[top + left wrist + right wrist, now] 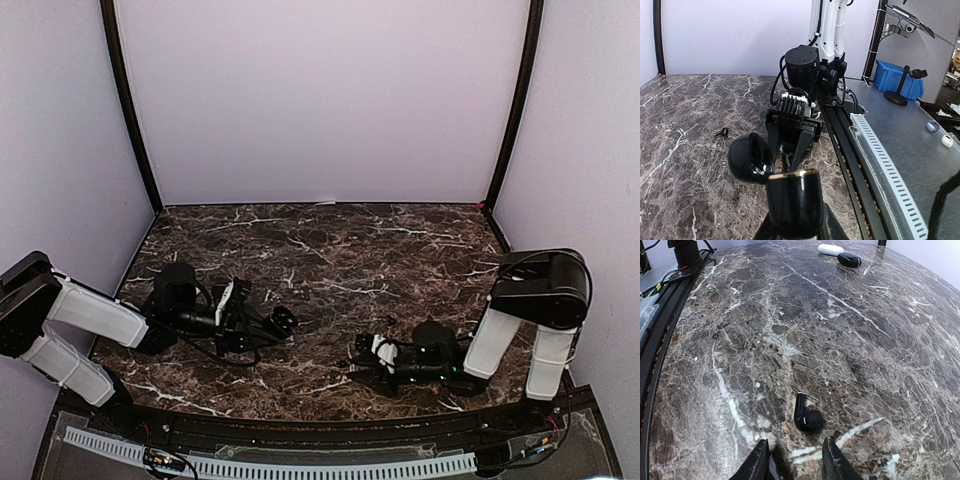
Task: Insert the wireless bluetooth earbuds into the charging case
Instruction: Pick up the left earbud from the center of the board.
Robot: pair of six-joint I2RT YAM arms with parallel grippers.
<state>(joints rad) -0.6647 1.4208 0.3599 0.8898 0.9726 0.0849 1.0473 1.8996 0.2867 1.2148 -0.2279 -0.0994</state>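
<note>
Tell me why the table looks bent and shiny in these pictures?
Right wrist view: the wide lens bulges the marble table like a dome, though the black earbud stays sharp. Left wrist view: the glossy charging case catches bright glare. Top view: dim, dark things blend into the marble.

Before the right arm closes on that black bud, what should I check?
1. Right gripper open: ok.
2. Black earbud lying free on the table: ok.
3. Earbud between the jaws: not ok, it lies just ahead of them.
4. Charging case gripped by the left gripper: ok.
5. Case lid open: ok.
6. Case sockets free: cannot tell.
</note>
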